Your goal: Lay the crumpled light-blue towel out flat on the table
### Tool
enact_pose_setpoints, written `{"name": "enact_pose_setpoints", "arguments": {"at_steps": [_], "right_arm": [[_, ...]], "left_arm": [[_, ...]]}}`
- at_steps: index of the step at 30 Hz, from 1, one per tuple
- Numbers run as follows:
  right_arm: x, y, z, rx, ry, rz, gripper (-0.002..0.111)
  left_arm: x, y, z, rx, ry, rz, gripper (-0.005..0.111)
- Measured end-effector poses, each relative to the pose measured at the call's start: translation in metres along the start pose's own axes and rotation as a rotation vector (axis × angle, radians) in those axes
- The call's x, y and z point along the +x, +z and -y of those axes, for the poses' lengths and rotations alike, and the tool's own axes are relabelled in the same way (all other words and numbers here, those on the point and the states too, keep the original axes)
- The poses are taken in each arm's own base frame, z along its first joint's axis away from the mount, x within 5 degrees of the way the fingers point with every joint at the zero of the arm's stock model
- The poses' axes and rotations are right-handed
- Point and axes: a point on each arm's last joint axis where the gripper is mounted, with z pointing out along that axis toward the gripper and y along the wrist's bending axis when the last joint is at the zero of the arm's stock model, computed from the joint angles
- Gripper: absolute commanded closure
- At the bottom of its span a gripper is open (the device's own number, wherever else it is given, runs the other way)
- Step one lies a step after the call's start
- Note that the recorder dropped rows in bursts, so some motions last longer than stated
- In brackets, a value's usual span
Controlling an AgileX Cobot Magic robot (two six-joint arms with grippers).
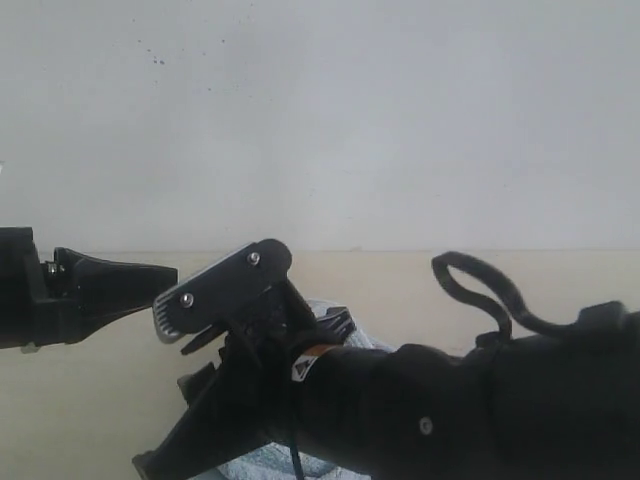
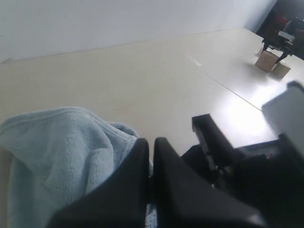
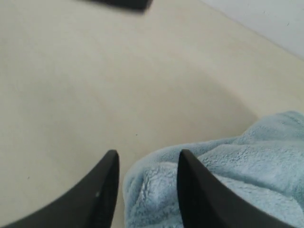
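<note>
The light-blue towel (image 3: 237, 180) lies crumpled on the beige table (image 3: 95, 71). My right gripper (image 3: 147, 159) is open, and a rounded fold of the towel's edge lies below its empty fingers. My left gripper (image 2: 151, 142) is shut, with the towel (image 2: 61, 161) bunched right beside and below it; no cloth shows between its tips. In the exterior view the left gripper (image 1: 165, 278) points right above the table (image 1: 400, 290). The right arm reaches across toward the left, its gripper (image 1: 160, 458) low, hiding most of the towel (image 1: 250, 466).
The right arm's black wrist (image 2: 228, 152) sits close beside the left gripper. A seam (image 2: 228, 88) runs across the tabletop, and a small cardboard box (image 2: 268, 61) stands far beyond it. A grey-white wall (image 1: 320, 120) backs the table.
</note>
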Motion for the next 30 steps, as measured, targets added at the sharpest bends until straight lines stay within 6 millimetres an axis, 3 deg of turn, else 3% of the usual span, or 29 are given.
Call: {"name": "enact_pose_setpoints", "arguments": {"at_steps": [4, 8, 12, 18, 23, 28, 30], "right_arm": [[-0.01, -0.01, 0.002, 0.002, 0.011, 0.04, 0.066], [-0.011, -0.01, 0.006, 0.009, 0.002, 0.036, 0.042], [-0.008, -0.008, 0.027, 0.051, 0.026, 0.013, 0.029], [0.003, -0.009, 0.081, 0.134, 0.052, -0.074, 0.03], [0.014, -0.017, 0.129, 0.228, 0.216, -0.12, 0.034], [0.028, -0.025, 0.155, 0.244, 0.47, -0.179, 0.058], [0.034, -0.028, 0.16, 0.212, 0.532, -0.233, 0.06]], "left_arm": [[0.0, 0.0, 0.0, -0.001, 0.006, 0.003, 0.103], [0.0, 0.0, 0.0, 0.001, 0.006, 0.003, 0.103], [0.0, 0.0, 0.0, 0.001, 0.008, 0.003, 0.103], [-0.001, 0.0, 0.006, 0.061, 0.048, 0.016, 0.103], [-0.003, 0.006, 0.032, 0.262, 0.251, 0.053, 0.103], [0.006, 0.035, 0.044, 0.109, 0.485, -0.119, 0.103], [0.007, 0.045, 0.048, 0.014, 0.556, -0.177, 0.103]]}}
